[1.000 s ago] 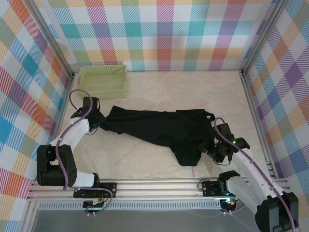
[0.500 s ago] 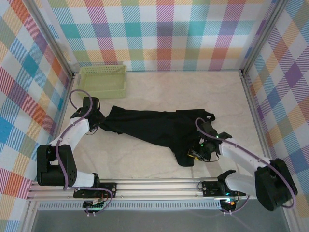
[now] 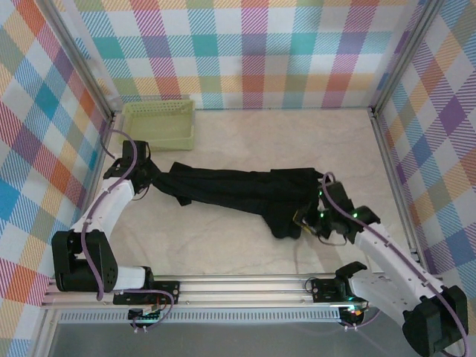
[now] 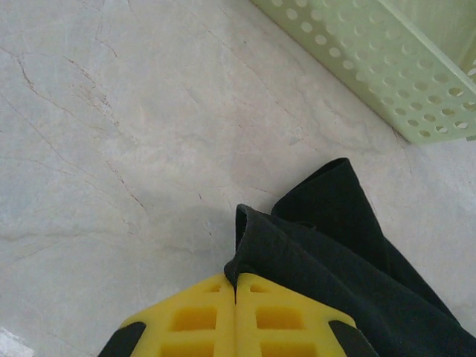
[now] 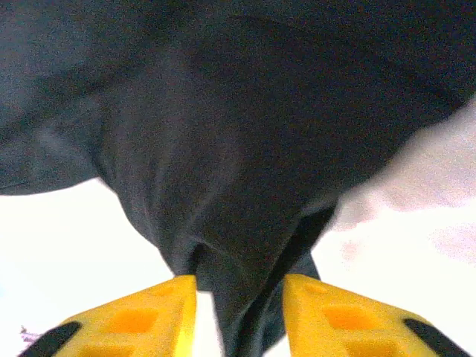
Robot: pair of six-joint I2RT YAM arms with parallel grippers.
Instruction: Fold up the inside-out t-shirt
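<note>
A pale yellow-green plastic basket (image 3: 158,121) sits on the cream, marble-veined table top (image 3: 312,141), tucked into a corner of the enclosure. The basket's side wall is pierced with rows of small round holes (image 4: 372,52). Directly behind the basket and close on its left rise pastel plaid walls (image 3: 245,52) in pink, teal, orange and yellow. Well to the basket's right, a slanting aluminium frame post (image 3: 407,56) edges another plaid wall. Far in front of the basket, an aluminium rail (image 3: 238,286) spans the table's width
</note>
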